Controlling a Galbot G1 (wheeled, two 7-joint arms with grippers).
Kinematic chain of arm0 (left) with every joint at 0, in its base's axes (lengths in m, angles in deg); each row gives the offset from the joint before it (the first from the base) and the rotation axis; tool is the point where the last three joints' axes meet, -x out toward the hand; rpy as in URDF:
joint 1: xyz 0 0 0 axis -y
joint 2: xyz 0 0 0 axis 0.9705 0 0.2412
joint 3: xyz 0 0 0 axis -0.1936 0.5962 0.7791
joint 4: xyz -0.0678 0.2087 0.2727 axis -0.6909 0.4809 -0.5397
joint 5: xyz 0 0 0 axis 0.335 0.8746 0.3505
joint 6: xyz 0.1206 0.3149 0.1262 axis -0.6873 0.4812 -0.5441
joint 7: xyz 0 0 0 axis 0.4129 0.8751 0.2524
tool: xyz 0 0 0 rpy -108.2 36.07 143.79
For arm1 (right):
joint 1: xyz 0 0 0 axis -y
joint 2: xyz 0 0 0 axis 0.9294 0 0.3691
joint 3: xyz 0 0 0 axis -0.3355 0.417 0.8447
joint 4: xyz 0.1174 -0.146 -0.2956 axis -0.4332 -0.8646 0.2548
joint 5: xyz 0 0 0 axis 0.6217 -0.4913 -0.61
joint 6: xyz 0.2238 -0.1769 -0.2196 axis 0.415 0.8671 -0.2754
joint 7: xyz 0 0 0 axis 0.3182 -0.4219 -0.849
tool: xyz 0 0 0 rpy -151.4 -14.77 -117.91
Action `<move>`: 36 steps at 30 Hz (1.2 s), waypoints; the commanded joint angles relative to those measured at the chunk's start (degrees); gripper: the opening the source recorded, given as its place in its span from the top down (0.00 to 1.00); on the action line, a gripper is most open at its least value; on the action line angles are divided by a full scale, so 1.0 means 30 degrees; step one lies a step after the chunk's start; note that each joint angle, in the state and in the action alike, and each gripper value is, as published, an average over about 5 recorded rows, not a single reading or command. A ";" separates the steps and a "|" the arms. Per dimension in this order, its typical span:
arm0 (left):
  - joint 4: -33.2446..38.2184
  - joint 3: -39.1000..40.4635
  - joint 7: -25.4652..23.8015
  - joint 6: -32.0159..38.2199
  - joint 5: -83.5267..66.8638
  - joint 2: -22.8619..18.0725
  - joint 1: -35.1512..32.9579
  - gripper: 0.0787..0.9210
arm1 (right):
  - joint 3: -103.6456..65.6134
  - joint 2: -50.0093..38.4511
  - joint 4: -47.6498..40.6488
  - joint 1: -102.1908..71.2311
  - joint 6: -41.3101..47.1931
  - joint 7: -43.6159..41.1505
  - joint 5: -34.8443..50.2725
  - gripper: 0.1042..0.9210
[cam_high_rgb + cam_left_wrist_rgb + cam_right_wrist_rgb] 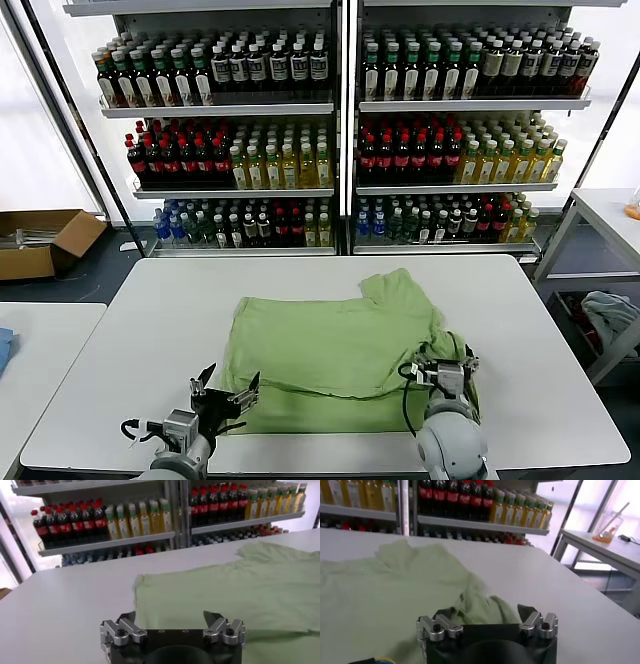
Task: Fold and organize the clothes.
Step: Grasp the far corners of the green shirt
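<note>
The light green polo shirt [330,350] lies spread on the white table [150,330], one sleeve [400,290] pointing to the far side. Its buttons and print do not show. My left gripper [226,386] is open and empty, low over the table at the shirt's near left corner; in the left wrist view [170,617] the shirt [225,590] lies just ahead. My right gripper [441,366] is over the shirt's near right part. In the right wrist view [484,613] its jaws stand wide apart with a bunched fold of the shirt [485,605] between them.
Shelves of bottles [340,130] stand behind the table. A cardboard box [40,240] sits on the floor at the far left. A side table [600,215] at the right has a pale bluish cloth bundle [610,315] beneath it. Another table [40,350] adjoins on the left.
</note>
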 commanded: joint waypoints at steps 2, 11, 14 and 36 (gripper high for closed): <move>-0.0923 0.0028 -0.0175 -0.0300 -0.1509 0.1047 0.2406 0.12 | 0.0436 0.0126 -0.1647 0.3597 -0.0039 0.0316 0.0825 0.12; -0.3165 0.0664 -0.0443 -0.0319 -0.3134 0.2409 0.5863 0.12 | 0.0448 0.0464 -0.5429 0.7717 -0.0029 0.0824 0.2864 0.12; -0.4505 0.1206 -0.0537 -0.0325 -0.4009 0.3014 0.7286 0.12 | 0.0664 0.0540 -0.7153 0.8885 -0.0041 0.0721 0.2962 0.12; -1.6124 0.4048 -0.0607 -0.0129 -0.4430 0.2148 1.5357 0.12 | 0.0029 0.2567 -1.6524 1.2871 -0.0350 -0.1919 0.1584 0.12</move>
